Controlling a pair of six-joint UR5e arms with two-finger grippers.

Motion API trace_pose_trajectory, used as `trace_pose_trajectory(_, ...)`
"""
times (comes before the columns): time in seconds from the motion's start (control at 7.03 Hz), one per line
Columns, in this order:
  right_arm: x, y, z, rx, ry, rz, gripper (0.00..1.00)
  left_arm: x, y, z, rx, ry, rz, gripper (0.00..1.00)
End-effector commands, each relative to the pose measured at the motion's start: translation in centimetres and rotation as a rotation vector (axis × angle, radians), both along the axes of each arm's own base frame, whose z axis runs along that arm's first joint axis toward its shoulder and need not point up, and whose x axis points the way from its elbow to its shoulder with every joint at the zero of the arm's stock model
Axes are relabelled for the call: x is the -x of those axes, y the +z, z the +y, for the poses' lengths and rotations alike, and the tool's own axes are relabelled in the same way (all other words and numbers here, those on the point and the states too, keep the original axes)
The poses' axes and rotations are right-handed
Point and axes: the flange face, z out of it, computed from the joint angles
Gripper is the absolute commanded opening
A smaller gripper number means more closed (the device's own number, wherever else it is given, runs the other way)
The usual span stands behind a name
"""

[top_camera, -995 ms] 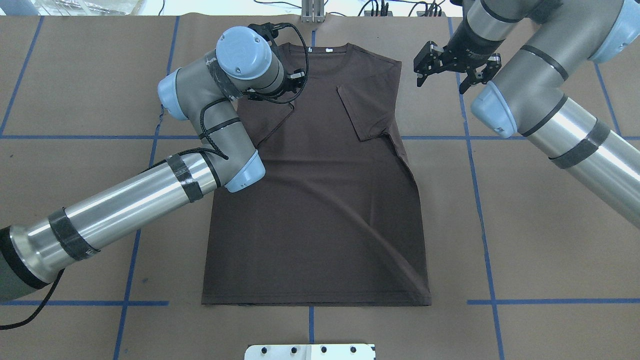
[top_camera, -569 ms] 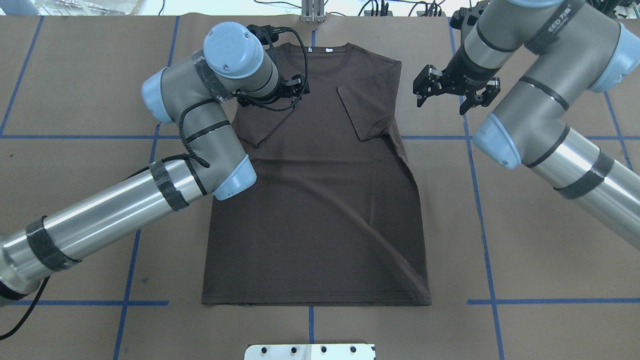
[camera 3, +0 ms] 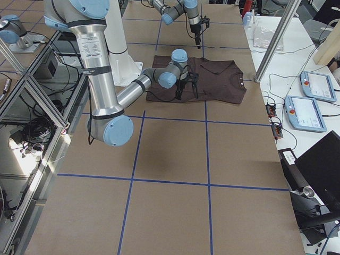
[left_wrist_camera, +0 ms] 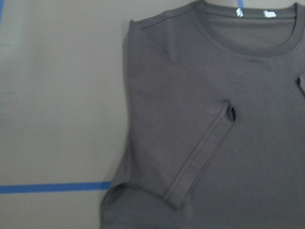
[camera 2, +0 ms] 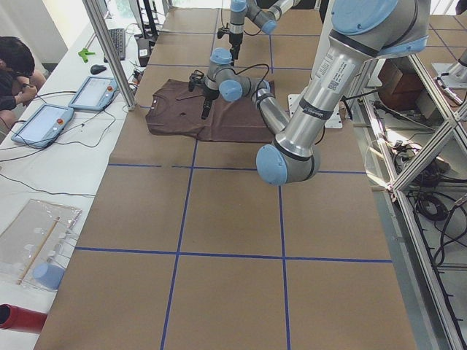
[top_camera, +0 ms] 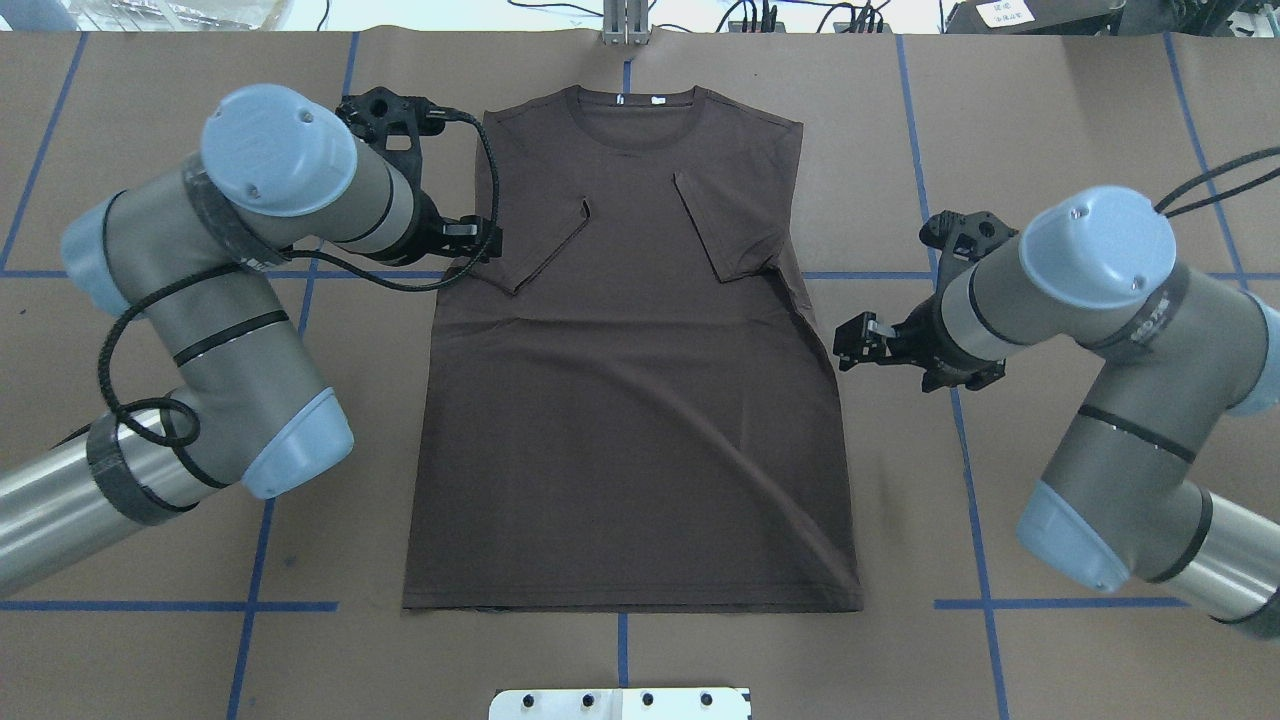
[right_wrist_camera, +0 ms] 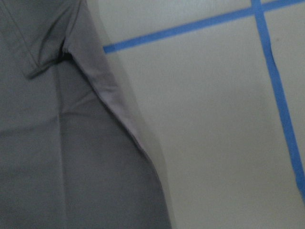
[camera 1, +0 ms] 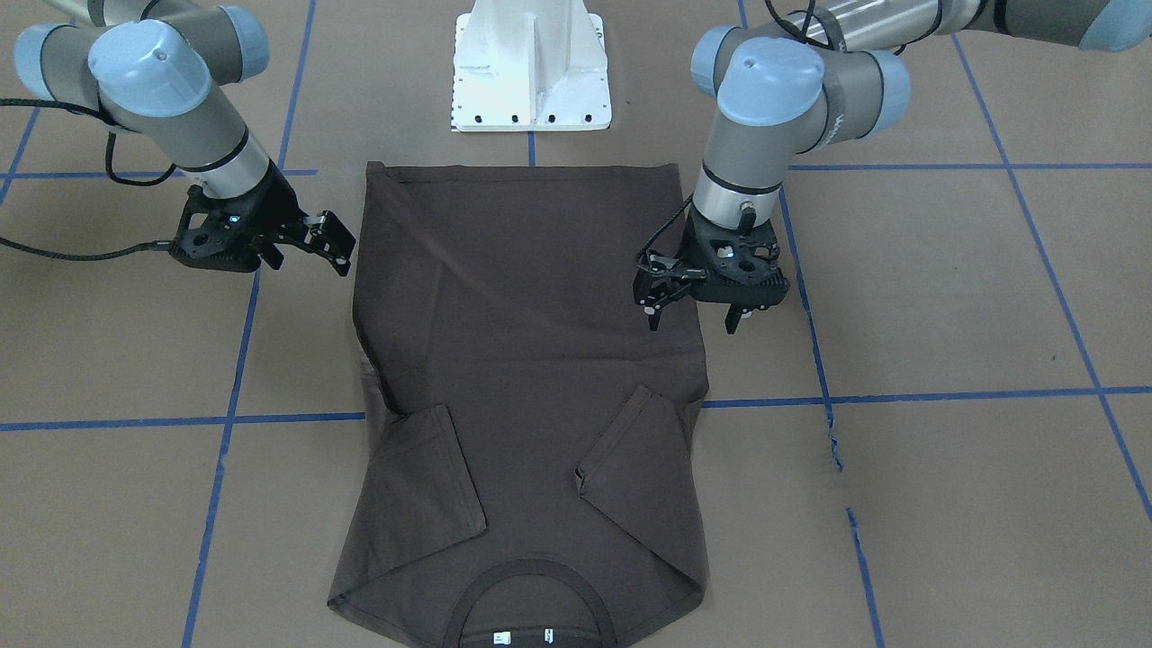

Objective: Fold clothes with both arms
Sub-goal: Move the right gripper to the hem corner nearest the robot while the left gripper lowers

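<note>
jaws of the left gripper (camera 1: pixel 691 322) stand wide and empty above one side edge of the shirt (camera 1: pixel 522 360), right of centre in the front view. the right gripper (camera 1: pixel 306 256), also open and empty, hangs just outside the opposite edge. the shirt lies flat between them, sleeves folded in, its long axis running top to bottom of the frame.

Matt cloth T-shirt (top_camera: pixel 640 400) on matt, perhaps paper-covered table (top_camera: pixel 1050 130); shiny brushed-metal arms (top_camera: pixel 50 500) with smooth plastic caps (top_camera: pixel 278 135).
</note>
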Motion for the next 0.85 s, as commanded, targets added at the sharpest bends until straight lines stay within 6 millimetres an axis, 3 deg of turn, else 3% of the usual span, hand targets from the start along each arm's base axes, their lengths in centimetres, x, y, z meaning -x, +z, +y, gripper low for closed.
trace_pose_trajectory(0.0, 5.2, -0.3, 8.3, 0.028, 0.028, 0.009, 1.00, 1.9, 0.6, 1.6, -0.011, 0.008, -0.002, 1.00)
trace_pose_trajectory(0.28, 7.8, -0.1, 11.9, 0.031, 0.017, 0.030, 1.00, 2.0, 0.3, 1.8, -0.011, 0.012, 0.006, 1.00)
trace_pose_trajectory(0.71, 8.4, 2.2, 15.1, 0.053, -0.038, 0.071, 1.00, 2.3, -0.2, 2.0, -0.017, 0.010, 0.016, 1.00)
